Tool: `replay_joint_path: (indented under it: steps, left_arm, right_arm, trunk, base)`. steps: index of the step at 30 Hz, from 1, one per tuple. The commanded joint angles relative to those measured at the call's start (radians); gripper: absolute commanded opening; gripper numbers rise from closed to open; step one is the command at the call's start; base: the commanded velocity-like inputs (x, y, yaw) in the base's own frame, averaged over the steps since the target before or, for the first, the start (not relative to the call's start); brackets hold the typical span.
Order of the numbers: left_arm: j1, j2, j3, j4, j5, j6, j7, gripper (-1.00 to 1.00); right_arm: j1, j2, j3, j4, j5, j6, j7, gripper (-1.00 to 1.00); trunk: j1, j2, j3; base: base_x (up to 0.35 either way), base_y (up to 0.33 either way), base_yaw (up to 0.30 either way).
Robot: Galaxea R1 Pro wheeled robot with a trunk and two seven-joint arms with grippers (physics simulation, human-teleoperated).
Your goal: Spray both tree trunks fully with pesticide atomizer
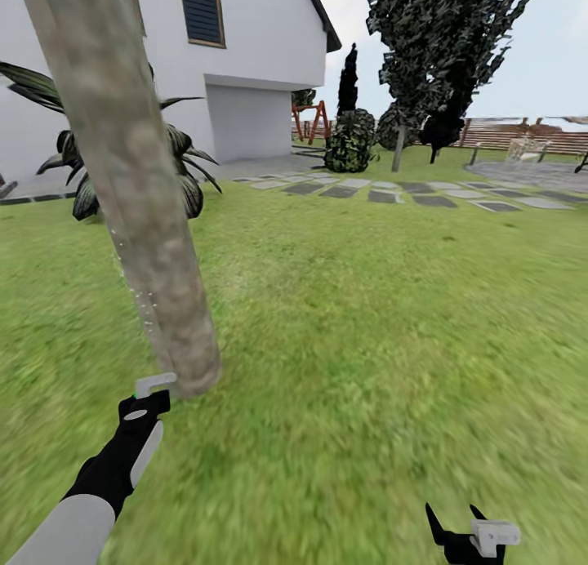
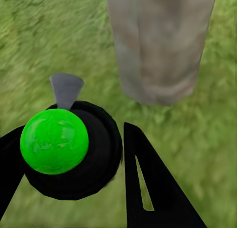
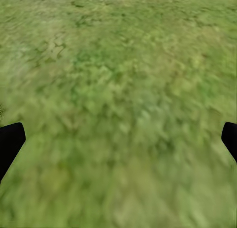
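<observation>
Where the left arm reaches forward at the head view's lower left, the left gripper (image 2: 74, 188) is seen with its jaws closed around the pesticide atomizer (image 2: 69, 149), a black-bodied bottle with a bright green round top. The atomizer's grey nozzle (image 2: 65, 88) is pointed toward the base of the tree trunk (image 1: 131, 181), just beside it; the bottle's long axis cannot be told. The trunk is tilted in the head view, rising from the lawn (image 1: 367, 304), and small pale droplets are visible along its left edge. Further right, a second tree (image 1: 441, 51) is seen well apart, near the fence (image 1: 523, 132). At the lower right, the right gripper (image 3: 118, 139) is held over grass, jaws spread wide and empty.
</observation>
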Motion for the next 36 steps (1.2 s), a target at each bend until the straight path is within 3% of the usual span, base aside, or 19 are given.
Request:
replay_joint_path:
  steps: [1, 10, 24, 36]
  left_arm:
    - [0.0, 0.0, -0.002, -0.002, 0.01, 0.004, 0.005, -1.0]
    - [0.0, 0.0, -0.002, -0.002, 0.01, 0.004, 0.004, -1.0]
    - [0.0, 0.0, -0.002, -0.002, 0.01, 0.004, 0.007, -1.0]
    - [0.0, 0.0, -0.002, -0.002, 0.01, 0.004, 0.007, -1.0]
  right_arm:
    - [-0.001, 0.001, -0.008, -0.001, 0.006, -0.004, 0.007, 1.0]
    - [-0.002, 0.001, -0.008, -0.001, 0.006, -0.004, 0.007, 1.0]
    - [-0.002, 0.001, -0.008, -0.001, 0.006, -0.004, 0.007, 1.0]
    - [-0.002, 0.0, -0.008, -0.002, 0.006, -0.004, 0.007, 1.0]
  trunk:
    - [0.0, 0.0, -0.001]
    - [0.0, 0.0, -0.001]
    - [0.0, 0.0, -0.001]
    - [0.0, 0.0, -0.001]
  base:
    - [0.237, -0.196, 0.274]
    - [0.235, -0.196, 0.266]
    - [0.191, -0.22, 0.032]
    - [0.129, -0.254, 0.242]
